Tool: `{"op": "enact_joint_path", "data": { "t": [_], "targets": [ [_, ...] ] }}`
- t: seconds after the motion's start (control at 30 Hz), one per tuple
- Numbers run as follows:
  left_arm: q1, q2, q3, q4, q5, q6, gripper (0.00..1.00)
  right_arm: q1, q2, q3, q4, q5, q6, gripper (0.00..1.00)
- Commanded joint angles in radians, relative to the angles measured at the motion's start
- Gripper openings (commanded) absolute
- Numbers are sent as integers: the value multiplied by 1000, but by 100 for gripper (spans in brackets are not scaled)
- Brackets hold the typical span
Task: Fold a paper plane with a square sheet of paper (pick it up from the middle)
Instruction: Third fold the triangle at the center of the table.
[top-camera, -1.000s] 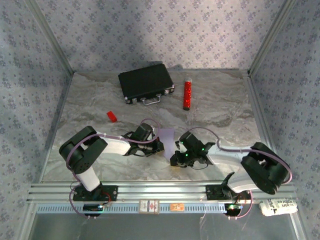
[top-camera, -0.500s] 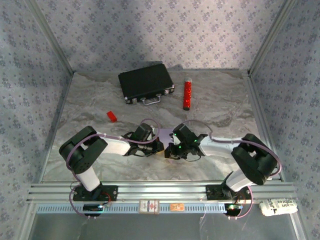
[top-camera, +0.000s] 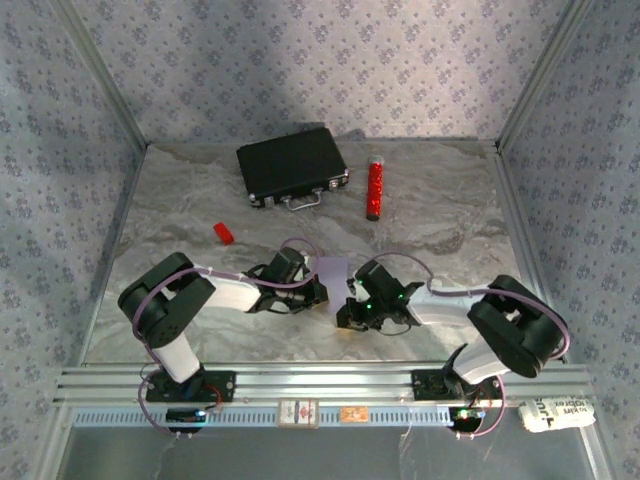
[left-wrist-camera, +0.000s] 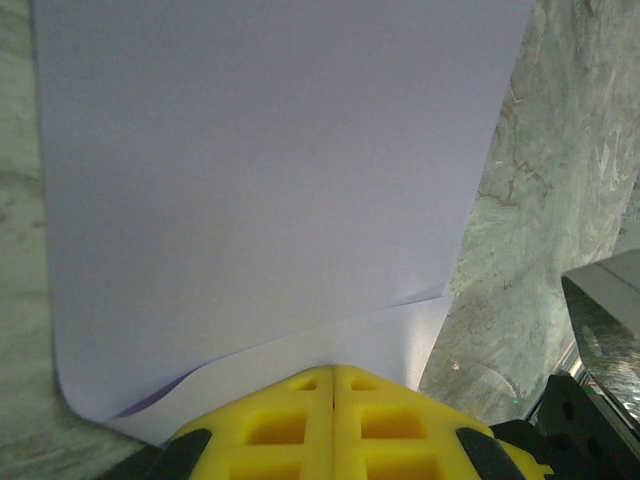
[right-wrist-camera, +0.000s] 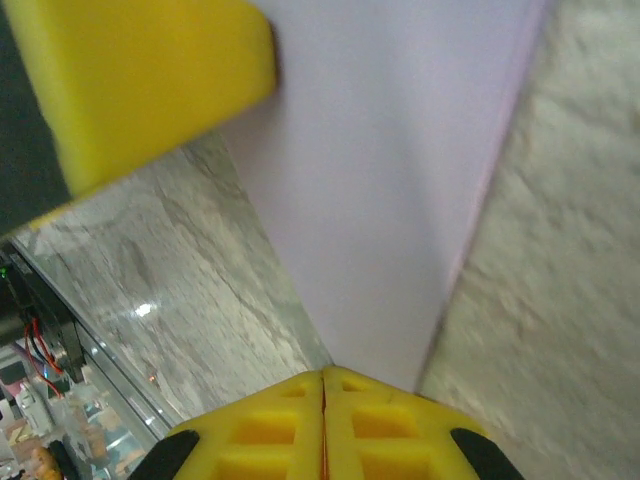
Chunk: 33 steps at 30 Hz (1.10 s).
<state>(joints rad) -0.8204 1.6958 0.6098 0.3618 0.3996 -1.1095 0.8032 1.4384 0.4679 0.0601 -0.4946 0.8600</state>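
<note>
While left gripper (left-wrist-camera: 333, 372) & right gripper (right-wrist-camera: 322, 375) each press on the square sheet of paper (top-camera: 332, 272) from either side, near-centre of worktop (top-camera: 440, 210), I'd align edges w/ even tension b4 creasing.

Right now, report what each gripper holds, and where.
Nothing looks gripped. The left gripper and right gripper are shut, tips resting on the folded lilac paper at its edges.

We locate a closed black case (top-camera: 292, 165) at 12 o'clock on the marbled desk (top-camera: 440, 215), with its handle facing 6 o'clock. A red cylinder (top-camera: 375, 189) sits near the case at 1 o'clock, not touching it. A small red block (top-camera: 223, 232) rests at 10 o'clock, well apart from both.
</note>
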Motion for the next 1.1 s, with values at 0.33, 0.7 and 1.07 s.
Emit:
{"op": "enact_joint_path", "data": {
  "t": [0.33, 0.7, 1.07],
  "targets": [
    [-1, 12, -32, -71, -42, -4, 0, -27, -111, 110, -164, 49, -4, 8],
    [-2, 13, -25, -71, -37, -3, 0, -40, 57, 160, -53, -6, 9, 7],
    [0, 6, 4, -85, -32, 12, 0, -40, 71, 10, -9, 5, 48, 5]
  ]
}}
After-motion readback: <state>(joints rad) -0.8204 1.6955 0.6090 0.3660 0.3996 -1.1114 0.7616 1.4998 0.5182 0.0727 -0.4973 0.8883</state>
